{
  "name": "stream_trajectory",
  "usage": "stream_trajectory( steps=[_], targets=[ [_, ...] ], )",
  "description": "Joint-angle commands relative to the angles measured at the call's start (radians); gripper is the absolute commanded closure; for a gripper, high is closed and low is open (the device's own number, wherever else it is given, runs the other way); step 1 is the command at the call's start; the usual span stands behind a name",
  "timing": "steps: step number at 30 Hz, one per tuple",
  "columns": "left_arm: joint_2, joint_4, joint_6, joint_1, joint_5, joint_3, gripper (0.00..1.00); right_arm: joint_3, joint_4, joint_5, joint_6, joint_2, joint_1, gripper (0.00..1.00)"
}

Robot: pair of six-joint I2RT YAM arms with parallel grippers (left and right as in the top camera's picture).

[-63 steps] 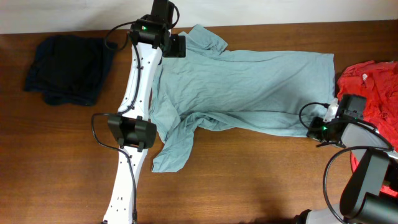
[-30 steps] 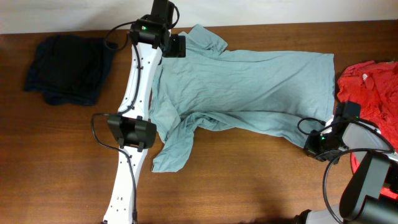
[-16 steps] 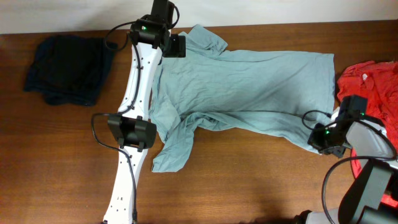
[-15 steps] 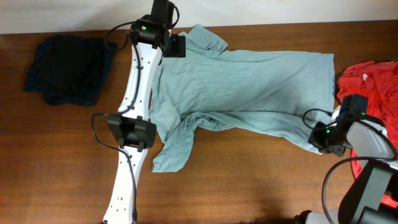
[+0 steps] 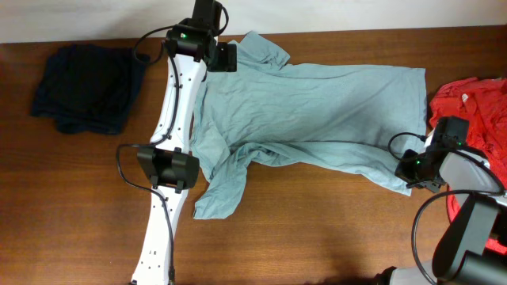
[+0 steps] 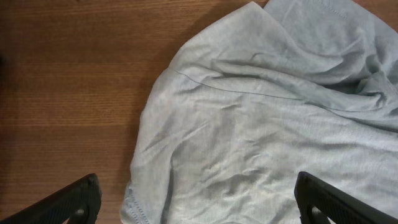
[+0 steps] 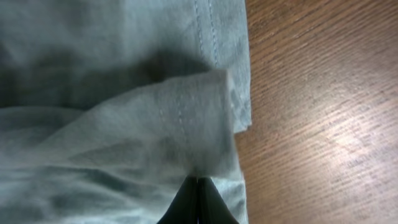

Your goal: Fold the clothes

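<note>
Your brown wooden table meets a pale wall. Your right claw is pinched tight on the hem corner of the grey-teal T-shirt, with the red shirt just beside it. Your left claw gapes wide and empty over the same T-shirt, well apart from the navy garment.

The T-shirt lies spread across the middle of the counter, nearer its far edge, with its hem toward the right. A bundled garment sits near the far left corner, well apart. A crumpled shirt lies at the right edge, just beside that hem.
</note>
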Motion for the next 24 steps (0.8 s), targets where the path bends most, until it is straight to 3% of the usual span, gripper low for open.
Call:
stream_trajectory(
  steps=[1, 6, 12, 14, 16, 17, 19, 24],
  targets=[
    [-0.017, -0.005, -0.01, 0.003, 0.007, 0.004, 0.01, -0.019, 0.005, 0.025, 0.005, 0.039, -0.002, 0.96],
    [-0.018, -0.061, -0.077, 0.024, 0.006, 0.005, 0.01, -0.061, -0.036, 0.122, 0.043, 0.099, -0.002, 0.96],
    [-0.018, -0.24, -0.236, 0.084, 0.012, 0.006, 0.06, -0.063, -0.143, 0.18, 0.093, 0.12, -0.002, 0.96],
    [-0.023, -0.304, -0.237, 0.099, 0.056, 0.006, 0.11, -0.063, -0.147, 0.171, 0.104, 0.12, -0.002, 0.96],
    [-0.032, -0.313, -0.116, 0.107, 0.198, 0.006, 0.42, -0.063, -0.145, 0.143, 0.103, 0.12, -0.002, 0.96],
    [-0.039, -0.313, -0.055, 0.107, 0.282, 0.006, 0.52, -0.063, -0.142, 0.135, 0.103, 0.12, -0.002, 0.96],
    [-0.065, -0.313, -0.013, 0.106, 0.364, 0.006, 0.55, -0.063, -0.142, 0.135, 0.104, 0.12, -0.002, 0.96],
    [-0.179, -0.313, -0.007, 0.085, 0.359, 0.005, 0.55, -0.064, -0.142, 0.124, 0.104, 0.12, -0.002, 0.96]
  ],
)
